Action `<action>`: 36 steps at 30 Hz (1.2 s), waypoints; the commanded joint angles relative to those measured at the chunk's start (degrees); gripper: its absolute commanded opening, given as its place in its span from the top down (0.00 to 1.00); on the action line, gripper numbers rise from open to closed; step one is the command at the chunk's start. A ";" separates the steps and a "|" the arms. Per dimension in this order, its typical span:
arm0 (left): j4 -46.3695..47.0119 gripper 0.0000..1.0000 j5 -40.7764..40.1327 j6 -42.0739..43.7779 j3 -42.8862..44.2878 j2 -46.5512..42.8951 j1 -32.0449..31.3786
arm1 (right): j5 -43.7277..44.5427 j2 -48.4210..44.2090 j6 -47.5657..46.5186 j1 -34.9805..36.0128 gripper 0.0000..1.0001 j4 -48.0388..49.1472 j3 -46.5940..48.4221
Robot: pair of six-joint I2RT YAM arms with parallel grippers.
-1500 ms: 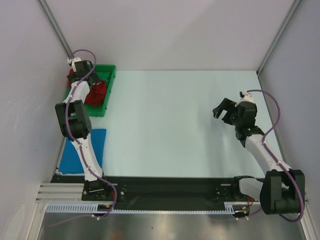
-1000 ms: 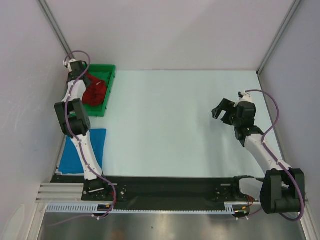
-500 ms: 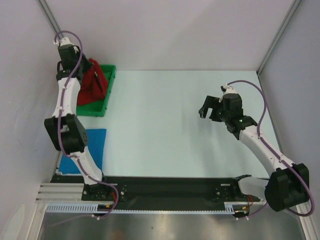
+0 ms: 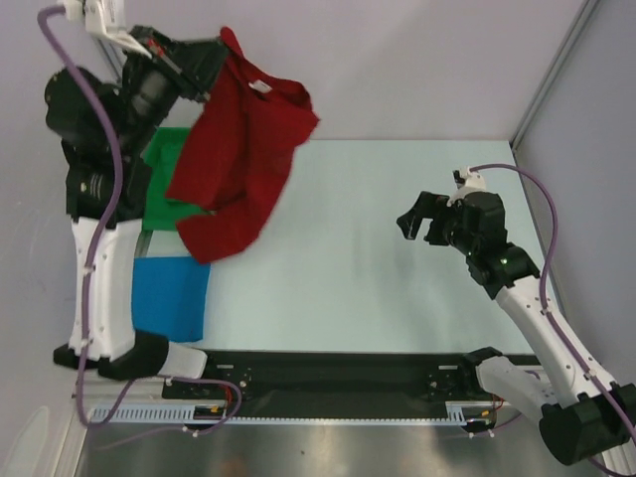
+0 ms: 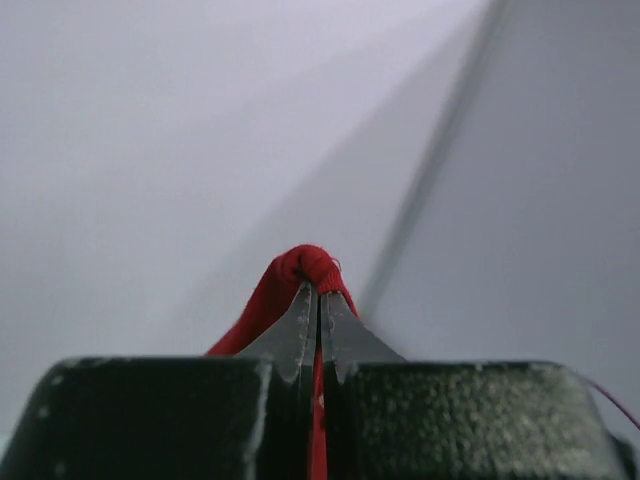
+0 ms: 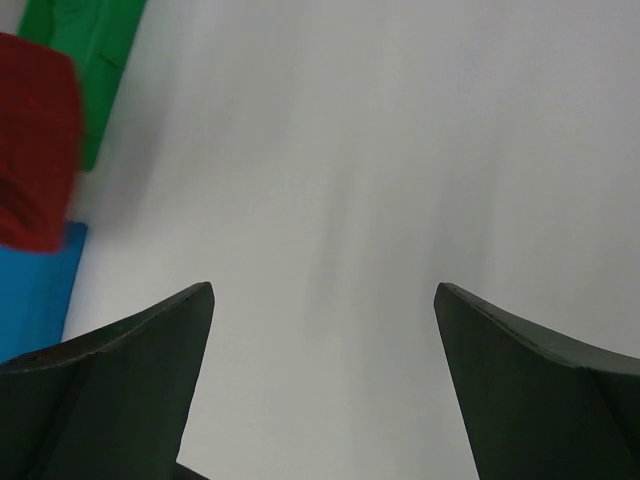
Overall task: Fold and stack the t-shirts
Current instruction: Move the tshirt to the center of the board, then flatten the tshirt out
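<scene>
Clamped shut, the left gripper [image 4: 211, 62] holds the red t-shirt [image 4: 243, 149] aloft

The blue t-shirt [image 4: 171, 298] lies flat at the near left of the table [image 4: 378, 268]. Over the right side, the right gripper [image 4: 422, 221] hovers with fingers spread wide, holding nothing. Farther back, the red cloth hangs over a green bin [image 4: 161, 199]. The left wrist view shows the pinched fold between the fingertips [image 5: 295, 330].

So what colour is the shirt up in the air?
The shirt is plain deep red; top view shows it best.

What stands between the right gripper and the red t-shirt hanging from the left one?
Nothing visible: only table surface lies between the open right gripper and the red t-shirt held by the left gripper.
</scene>
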 commanded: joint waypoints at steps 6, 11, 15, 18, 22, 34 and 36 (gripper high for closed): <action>7.86 0.67 0.60 -0.64 -37.08 -10.93 -17.34 | -4.17 -6.96 0.34 2.15 0.00 -5.73 1.00; 9.46 0.12 1.82 3.76 -53.85 -11.30 -21.75 | -2.85 -8.98 -1.14 3.03 0.00 -9.87 0.12; 7.78 0.03 1.92 4.20 -65.08 -13.04 -21.93 | -3.46 -7.50 -2.99 3.29 0.00 -10.15 -0.67; 9.45 0.03 -0.54 2.62 -73.69 -17.87 -22.01 | -6.26 -4.61 -3.43 4.43 0.01 -7.79 -2.43; 10.76 0.05 -4.94 0.78 -82.85 -22.45 -21.93 | -8.55 1.02 -2.91 7.67 0.02 -2.16 -4.98; 11.93 0.51 -10.47 -6.77 -100.97 -25.15 -25.53 | 2.14 27.13 -11.33 17.94 0.27 -3.37 11.09; 10.78 0.53 -14.24 -8.27 -103.87 -31.21 -25.53 | 4.26 27.40 -12.92 21.47 0.28 -4.95 13.11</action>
